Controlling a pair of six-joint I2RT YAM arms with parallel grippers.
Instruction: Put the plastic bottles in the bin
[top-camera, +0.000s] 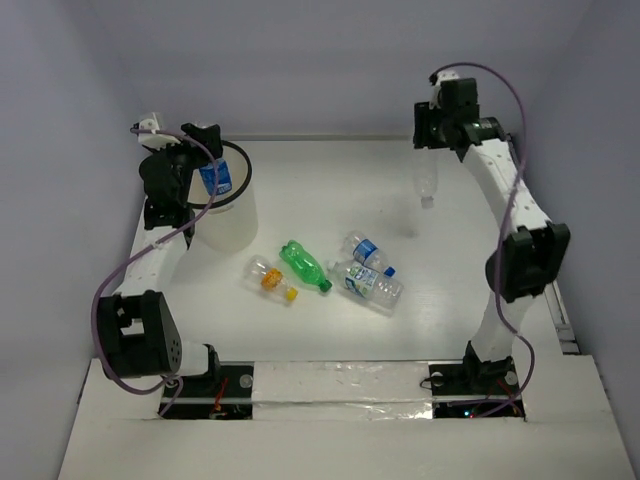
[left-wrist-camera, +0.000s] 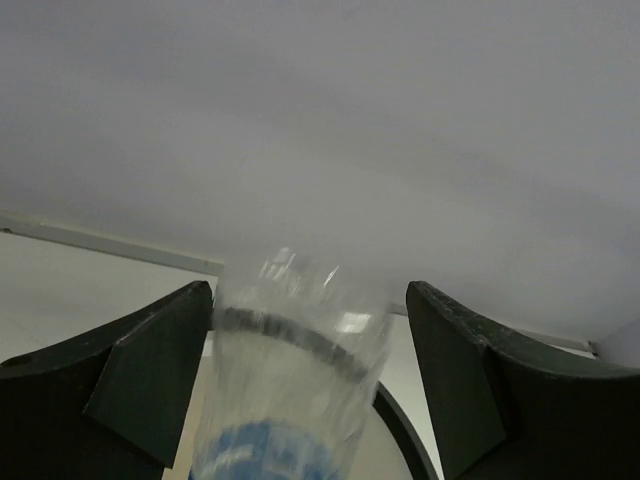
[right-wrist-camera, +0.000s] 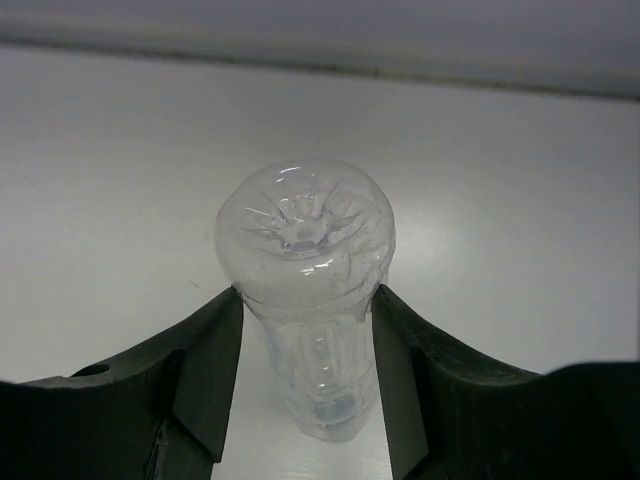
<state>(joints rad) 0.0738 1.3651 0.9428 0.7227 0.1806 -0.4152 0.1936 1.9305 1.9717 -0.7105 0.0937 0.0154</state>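
Note:
My left gripper (top-camera: 210, 158) hangs over the bin (top-camera: 232, 222), a translucent white tub with a black ring rim. Its fingers stand apart in the left wrist view (left-wrist-camera: 310, 300). A blurred clear bottle with a blue label (left-wrist-camera: 290, 380) sits between them, against the left finger and clear of the right one; it also shows in the top view (top-camera: 215, 178). My right gripper (top-camera: 432, 150) is shut on the plain clear bottle (right-wrist-camera: 305, 260), which hangs cap-down above the table (top-camera: 427, 187). The green bottle (top-camera: 305, 266) and the tiny orange-labelled bottle (top-camera: 272, 279) lie mid-table.
Two clear bottles with blue-white labels (top-camera: 366, 250) (top-camera: 366, 285) lie right of the green one. The bin's black rim (left-wrist-camera: 405, 440) shows under the left fingers. White walls close in the table at the back and sides.

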